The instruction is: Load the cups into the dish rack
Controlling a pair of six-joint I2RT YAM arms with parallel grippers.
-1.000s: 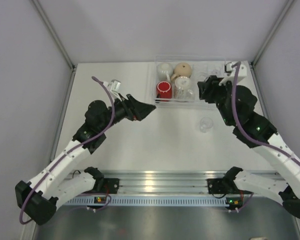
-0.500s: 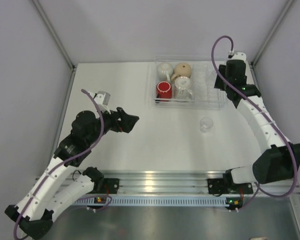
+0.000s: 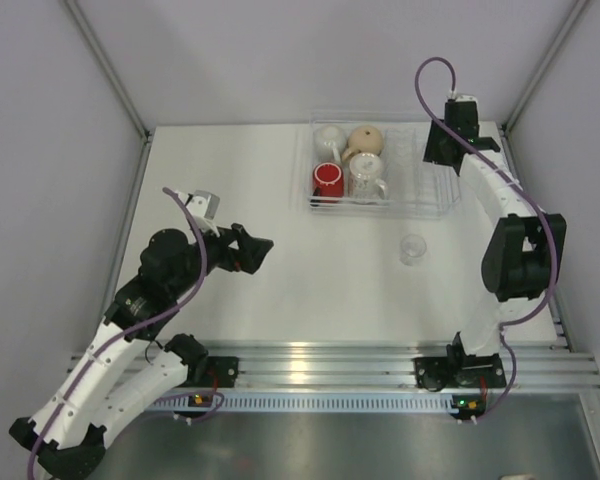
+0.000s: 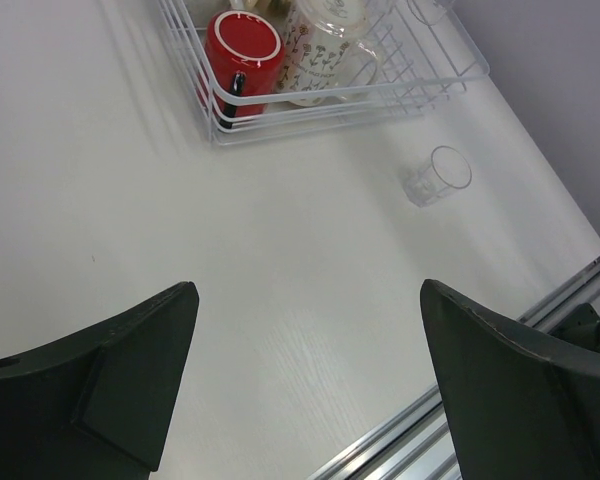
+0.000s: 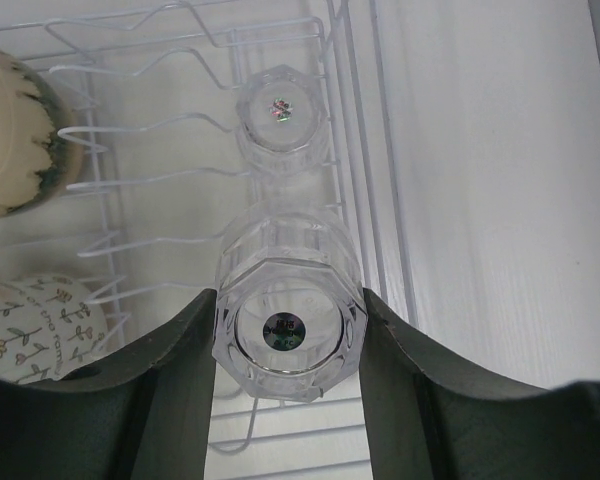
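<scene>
Tabletop (image 3: 310, 290) scene viewed from above, with two robot arms reaching in from the near edge. At the far side sits the rack (image 3: 410, 190). Its left half holds a white mug (image 3: 330, 138) and a tan mug (image 3: 365, 140) at the back, with a red mug (image 3: 328, 180) and a flowered cup (image 3: 365, 178) in front of them.

The right gripper (image 3: 442, 148) hangs over the rack's right half. In its wrist view its two dark fingers (image 5: 170, 370) press against opposite sides of a clear faceted glass (image 5: 288, 330), pinching it above the rack's wires. A second glass (image 5: 280, 115) stands just beyond it among the ribs, base up.

The left gripper (image 3: 258, 248) hovers over bare table, well apart from the rack. Its fingers (image 4: 130, 350) are spread wide with nothing between them.

A loose glass (image 3: 412, 248) rests on the table near the rack's front edge, between the two arms and closer to the right one.
</scene>
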